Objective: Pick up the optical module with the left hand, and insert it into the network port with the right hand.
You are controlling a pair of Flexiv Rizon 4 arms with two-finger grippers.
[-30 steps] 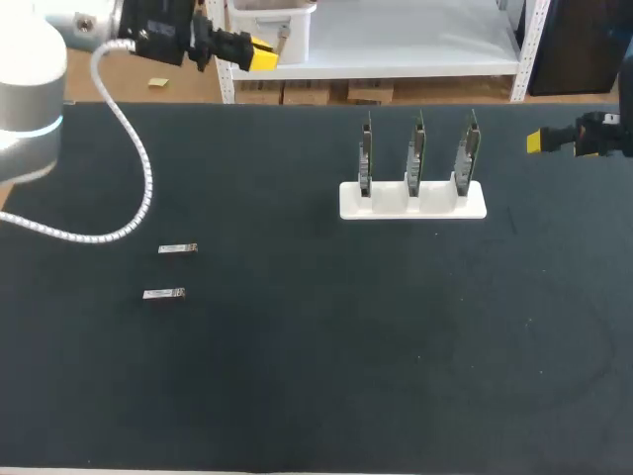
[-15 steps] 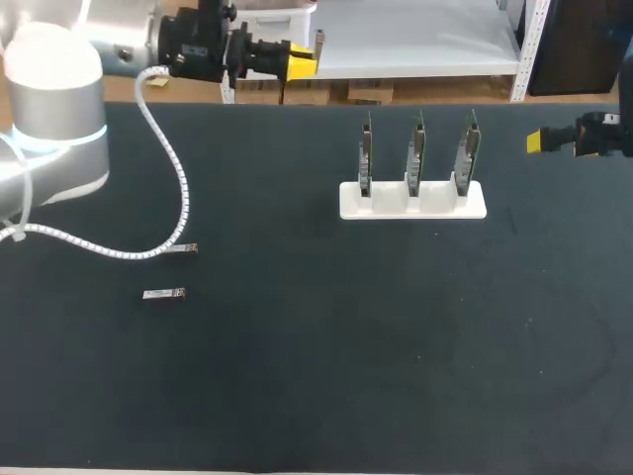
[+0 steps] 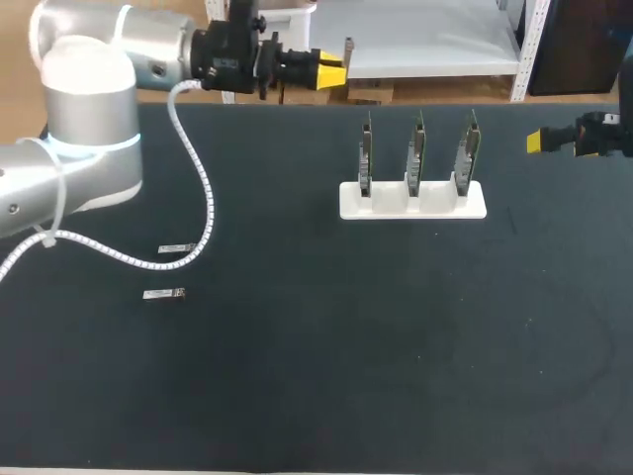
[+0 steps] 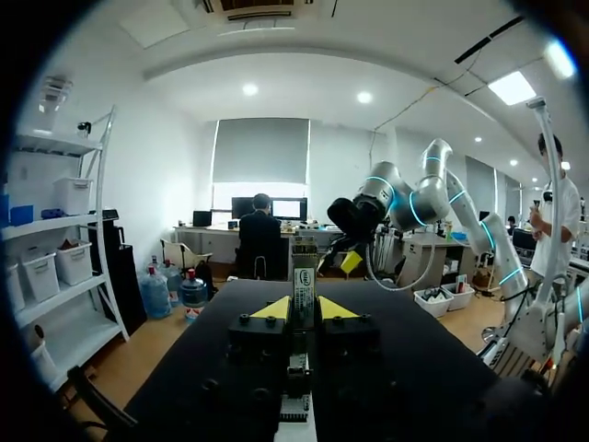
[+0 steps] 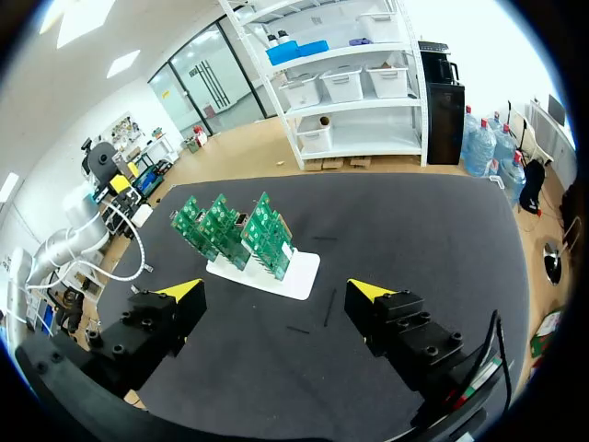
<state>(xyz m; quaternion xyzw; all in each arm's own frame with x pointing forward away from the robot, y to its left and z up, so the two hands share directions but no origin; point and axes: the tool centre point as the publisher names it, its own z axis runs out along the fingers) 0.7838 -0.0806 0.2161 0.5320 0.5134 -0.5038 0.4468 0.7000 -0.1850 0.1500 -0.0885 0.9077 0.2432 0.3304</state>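
Left pincer point(image 4: 304, 311) clamps the optical module point(image 4: 304, 279), which juts out beyond it.

No text, number or sign is legible in any view, except the "intel" logo on the optical module in the left wrist view. The optical module point(image 4: 303, 281) bears a printed label, its other characters too small to read.
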